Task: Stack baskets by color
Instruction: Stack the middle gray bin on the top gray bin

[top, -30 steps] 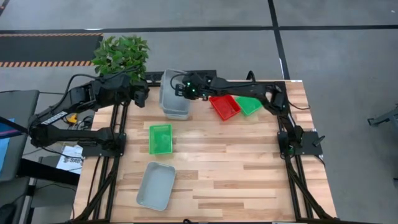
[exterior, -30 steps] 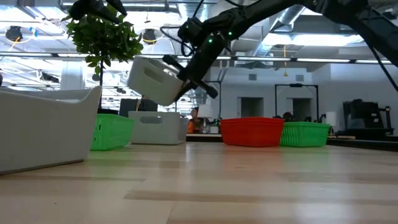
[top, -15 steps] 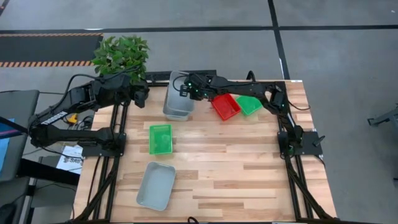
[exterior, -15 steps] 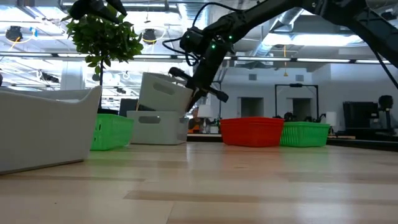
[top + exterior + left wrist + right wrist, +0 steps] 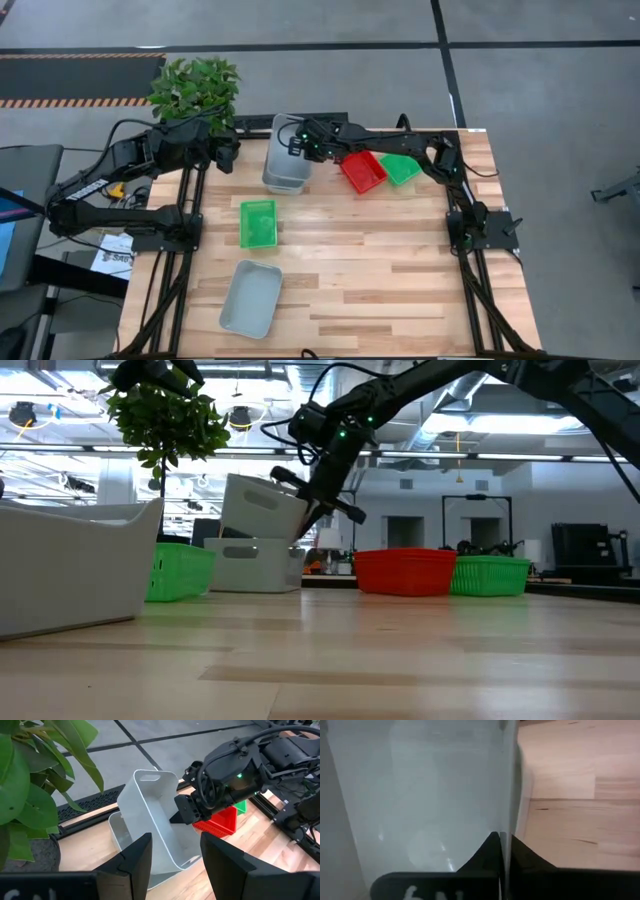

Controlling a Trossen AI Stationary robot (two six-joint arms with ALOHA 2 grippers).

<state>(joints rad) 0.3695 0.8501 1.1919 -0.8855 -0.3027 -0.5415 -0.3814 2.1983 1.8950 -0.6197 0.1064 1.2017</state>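
Note:
A pale grey basket [image 5: 284, 150] stands tilted, its low end inside a second grey basket [image 5: 117, 827] at the table's far edge. My right gripper [image 5: 303, 147] is shut on the upper one's wall; the low view shows that basket [image 5: 262, 508] leaning over the lower one [image 5: 255, 565]. A third grey basket [image 5: 250, 298] lies near the front left, and a green basket [image 5: 258, 222] at mid left. A red basket [image 5: 361, 171] and another green one [image 5: 400, 168] sit at the far right. My left gripper [image 5: 172, 865] hangs open at the far left corner, touching nothing. My right gripper pinches the upper grey basket's long side wall [image 5: 506, 826] at its rim, one finger inside [image 5: 485, 855] and one outside. The fingers slant down from the table's right side. The basket is tilted, one end raised [image 5: 150, 777], the other end down in the lower basket [image 5: 186, 864].
A potted green plant [image 5: 195, 88] stands just beyond the far left corner, beside my left arm. Bare wood lies across the table's middle and near right [image 5: 400, 280].
My right gripper has sunk a little and tipped further down. The grey basket, which hung tilted above and left of the lower grey basket, has come down; its low end now sits inside that basket. Over the last half second it has kept still.

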